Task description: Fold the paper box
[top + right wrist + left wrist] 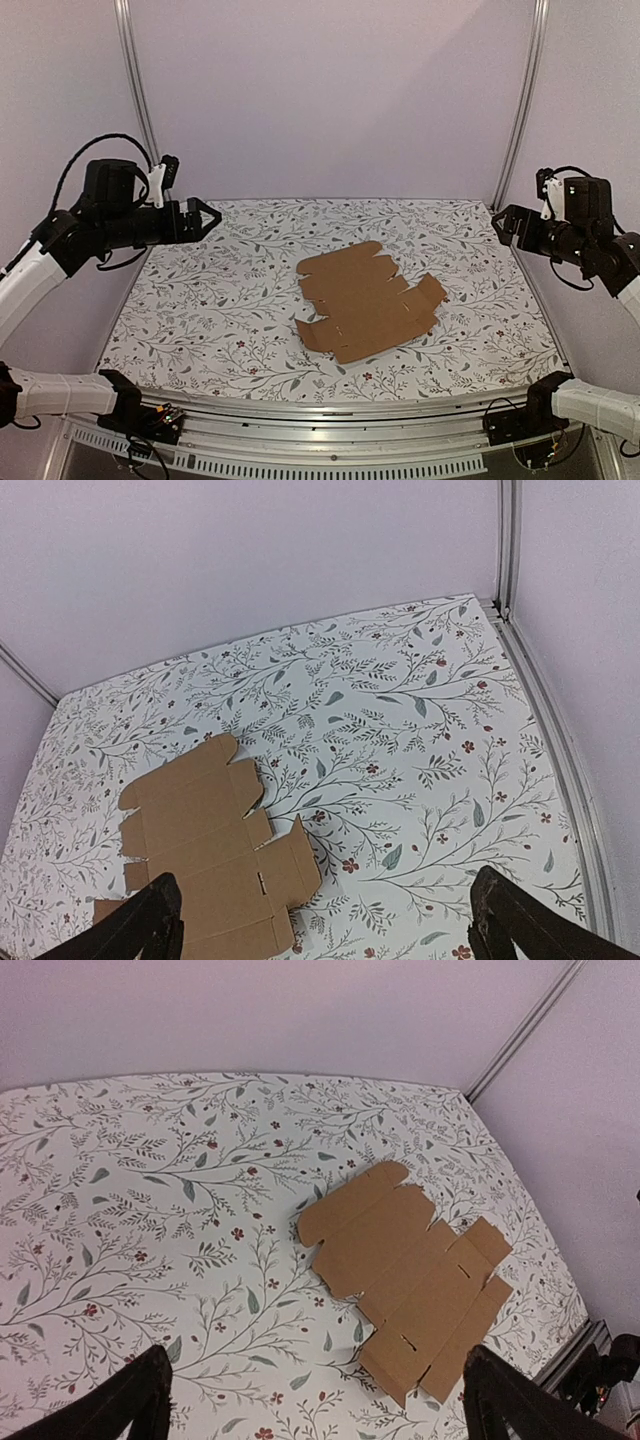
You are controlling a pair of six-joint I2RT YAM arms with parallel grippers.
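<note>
Paper box [368, 300]: flat sheet on worktop [200, 310], no fold made.
Left claw [210, 219]: wide, empty, well apart.
Right claw [499, 224]: wide, empty.
Remaining: every fold.

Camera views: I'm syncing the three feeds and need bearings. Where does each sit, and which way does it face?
Top external: above and behind the arms, facing forward and down on the table; both arms show, left gripper and right gripper open.
Left wrist: on the left arm, facing forward and down, with the paper box right of centre; its fingers frame the bottom.
Right wrist: on the right arm, facing forward and down; its fingers show likewise.
Shared: all three show the flat box on the floral table.
</note>
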